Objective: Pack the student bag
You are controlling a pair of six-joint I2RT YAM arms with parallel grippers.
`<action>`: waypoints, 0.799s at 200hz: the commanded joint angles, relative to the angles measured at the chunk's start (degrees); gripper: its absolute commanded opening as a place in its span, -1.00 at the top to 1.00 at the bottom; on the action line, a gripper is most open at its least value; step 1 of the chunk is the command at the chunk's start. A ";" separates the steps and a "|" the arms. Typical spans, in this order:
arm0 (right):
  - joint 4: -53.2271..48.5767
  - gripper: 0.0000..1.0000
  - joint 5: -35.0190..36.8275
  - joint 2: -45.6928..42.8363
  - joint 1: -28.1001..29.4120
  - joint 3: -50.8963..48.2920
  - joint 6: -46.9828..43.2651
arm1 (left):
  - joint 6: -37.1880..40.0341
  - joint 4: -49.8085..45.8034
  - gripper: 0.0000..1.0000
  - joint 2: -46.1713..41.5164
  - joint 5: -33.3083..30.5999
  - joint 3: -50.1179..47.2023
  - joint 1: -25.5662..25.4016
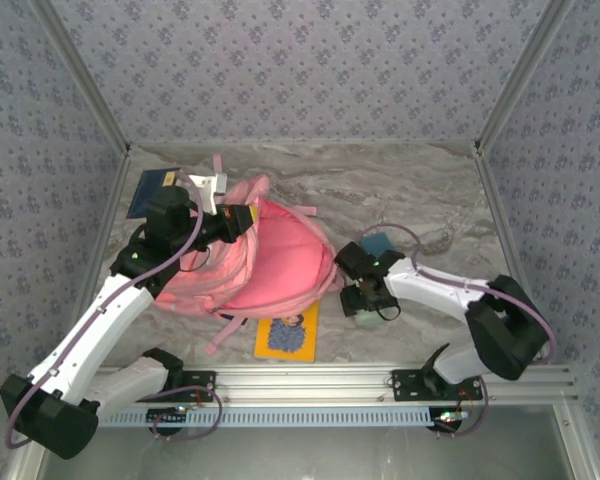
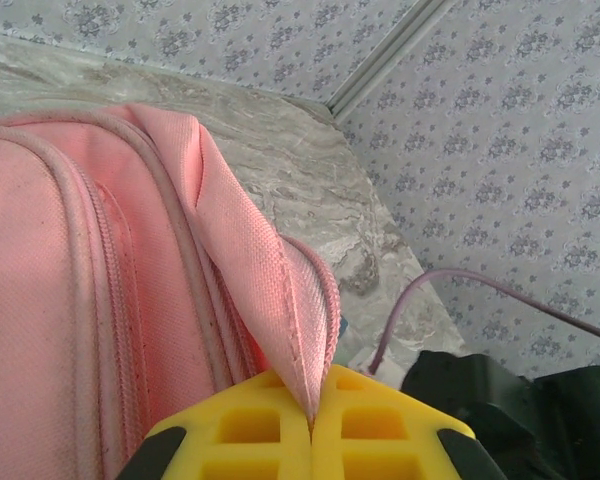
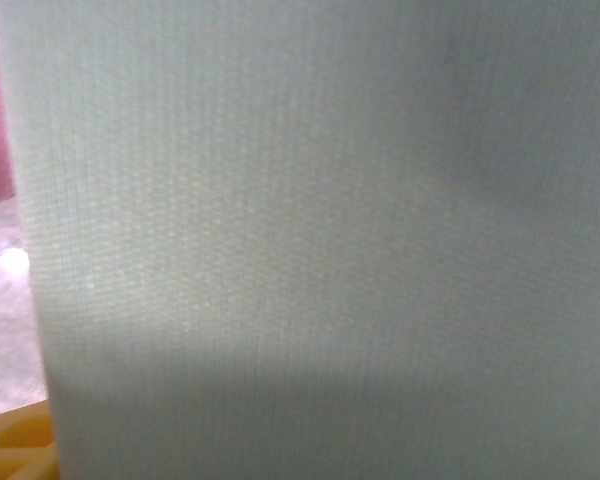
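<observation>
Top external view shows the student bag (image 1: pixel 280 265) lying on the marble table (image 1: pixel 430 195), left of the middle, with the left gripper (image 1: pixel 242 218) at its far upper edge. In the left wrist view the yellow fingers (image 2: pixel 250 432) are pressed together on a thin fold of the pink fabric, so this gripper is holding the bag by its edge, probably to keep the mouth lifted. The right gripper (image 1: pixel 363 292) stands just right of the bag, over a pale grey-green object (image 1: pixel 365 306). In the right wrist view this object (image 3: pixel 330 220) is very close to the lens and one yellow finger (image 3: pixel 15 445) shows at the lower left corner. I cannot tell whether the jaws already touch it or are apart from it. The first risk, in my judgement, is the thin pinch on the left: if the fold slides out, the opening can fall flat and nothing will go in. The second is a grasp that is off centre on the right, which may push the object along the table or drop it on the way. The yellow booklet (image 1: pixel 288 335) near the bag could also be swept aside.
</observation>
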 commanded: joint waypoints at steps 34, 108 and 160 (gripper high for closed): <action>-11.91 -0.50 7.73 -15.34 0.03 7.16 1.87 | 2.34 0.61 1.00 2.20 3.42 6.59 -0.88; -0.01 -0.49 -6.19 -14.88 4.72 17.49 -0.01 | 4.53 1.28 1.00 7.41 17.54 15.46 -1.65; 9.56 -0.50 -14.09 -0.85 7.82 20.34 2.10 | 4.43 4.30 1.00 4.63 20.52 16.88 -1.64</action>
